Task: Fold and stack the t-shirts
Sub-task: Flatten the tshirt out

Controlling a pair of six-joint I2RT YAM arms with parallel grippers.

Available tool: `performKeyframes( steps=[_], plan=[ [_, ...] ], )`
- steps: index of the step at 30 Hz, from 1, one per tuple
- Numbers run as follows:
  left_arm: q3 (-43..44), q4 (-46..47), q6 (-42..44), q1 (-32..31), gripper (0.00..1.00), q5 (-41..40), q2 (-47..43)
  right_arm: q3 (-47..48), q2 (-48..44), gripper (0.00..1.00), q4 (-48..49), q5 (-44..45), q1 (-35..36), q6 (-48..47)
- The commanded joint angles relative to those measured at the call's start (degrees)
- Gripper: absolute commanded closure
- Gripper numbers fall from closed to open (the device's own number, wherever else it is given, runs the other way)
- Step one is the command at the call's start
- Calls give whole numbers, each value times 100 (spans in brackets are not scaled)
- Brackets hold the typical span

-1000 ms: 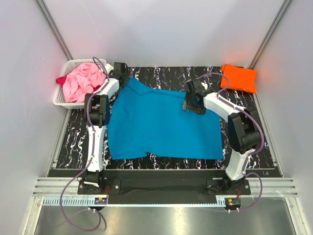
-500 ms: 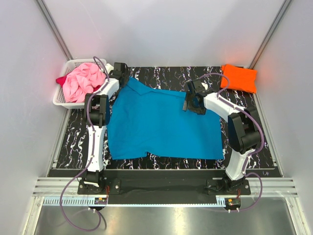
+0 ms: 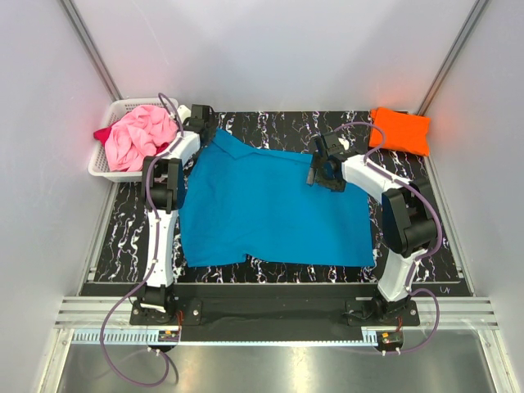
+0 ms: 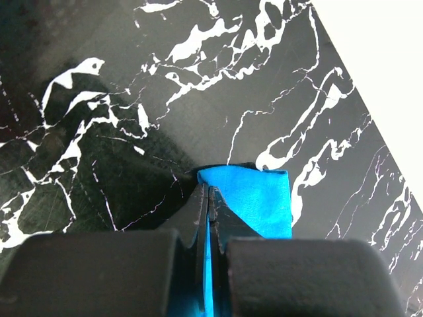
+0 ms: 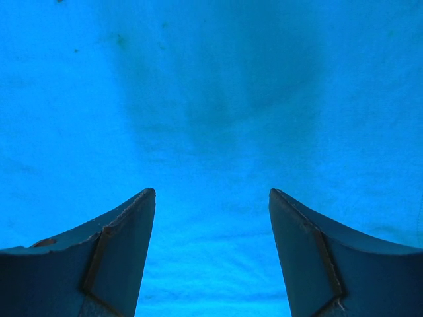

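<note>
On table (image 3: 270, 123): one turquoise t-shirt (image 3: 270, 209), one orange t-shirt (image 3: 399, 129).

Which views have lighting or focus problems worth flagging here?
Top external: sharp, even. Left wrist: marble table crisp, shut left tool dark and soft up close, white corner blown out. Right wrist: turquoise t-shirt fills the frame, tints the open right tool blue, faint shadow above it.
</note>
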Motion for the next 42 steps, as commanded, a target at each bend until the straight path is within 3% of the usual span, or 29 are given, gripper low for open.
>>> performKeyframes(
  steps=[1,13,26,42],
  plan=[
    [-68,585,318,-11,100,-32,-260,-44,-143,24,85,97,-69,98],
    [-455,1043,600,-29,100,57,-813,-132,-204,24,85,237,-121,186],
    [-1386,1254,961,-82,100,57,-1692,228,103,20,-81,449,-982,379],
    [-1976,1105,1198,-143,100,294,-2299,1801,1404,21,-90,370,-1897,380]
  ],
)
